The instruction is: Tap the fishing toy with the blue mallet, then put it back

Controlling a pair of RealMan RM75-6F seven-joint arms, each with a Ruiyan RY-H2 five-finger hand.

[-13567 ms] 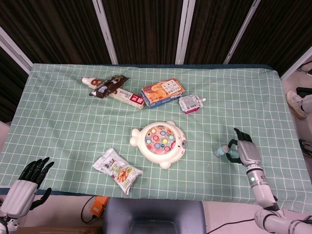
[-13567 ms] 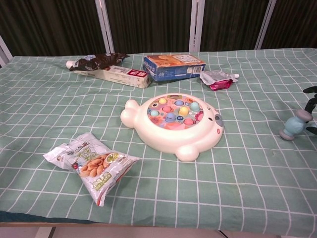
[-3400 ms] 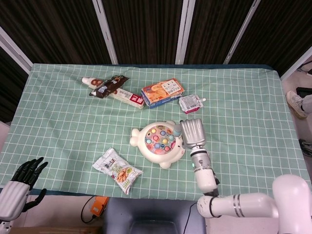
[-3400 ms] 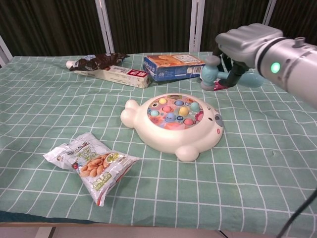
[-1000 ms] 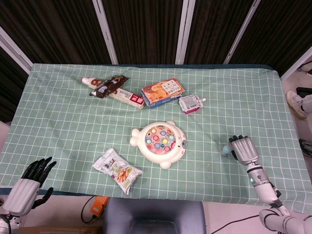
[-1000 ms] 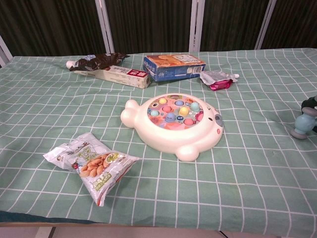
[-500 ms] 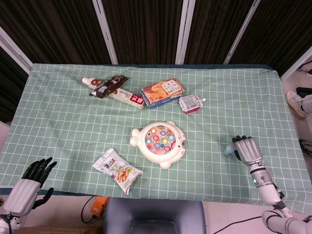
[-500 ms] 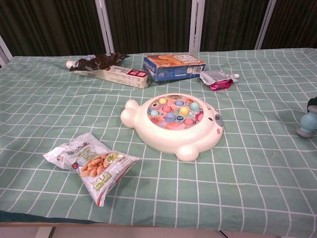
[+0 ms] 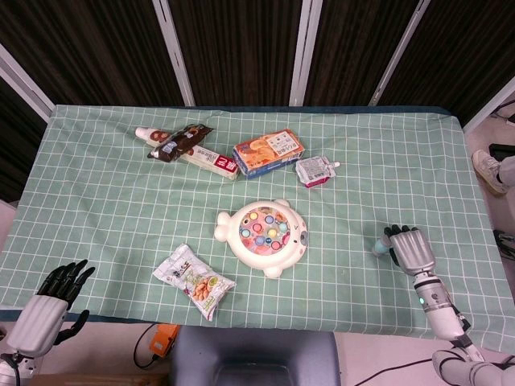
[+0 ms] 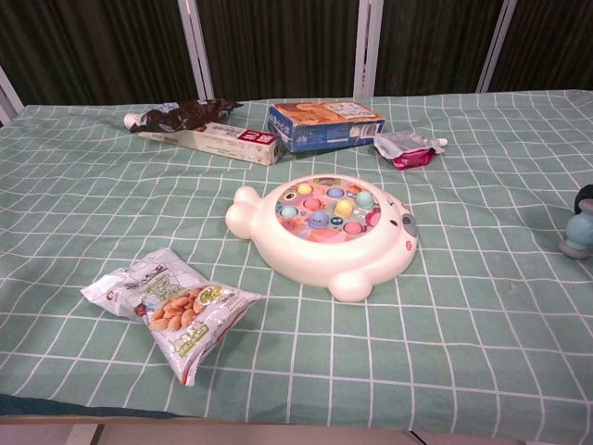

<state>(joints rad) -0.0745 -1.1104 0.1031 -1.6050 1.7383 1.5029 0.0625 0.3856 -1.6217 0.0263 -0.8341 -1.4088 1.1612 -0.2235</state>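
The white fish-shaped fishing toy (image 9: 264,235) (image 10: 324,232) lies at the middle of the green checked cloth, its round well full of small coloured fish. Far to its right, near the table's right side, my right hand (image 9: 410,249) holds the blue mallet (image 9: 378,246); only the mallet's pale blue head pokes out to the left of the curled fingers. In the chest view the mallet head (image 10: 579,232) stands low over the cloth at the right edge, with a dark fingertip just above it. My left hand (image 9: 48,310) hovers above the table's front left corner, fingers spread and holding nothing.
A snack bag (image 9: 193,281) lies front left of the toy. Behind the toy are a blue-orange box (image 9: 269,153), a long white box with a brown wrapper (image 9: 193,149), and a small pouch (image 9: 314,171). Dark curtains stand behind the table.
Over the last second my right hand has drifted a little to the right and nearer the front edge, carrying the mallet with it. The toy and my left hand have stayed put.
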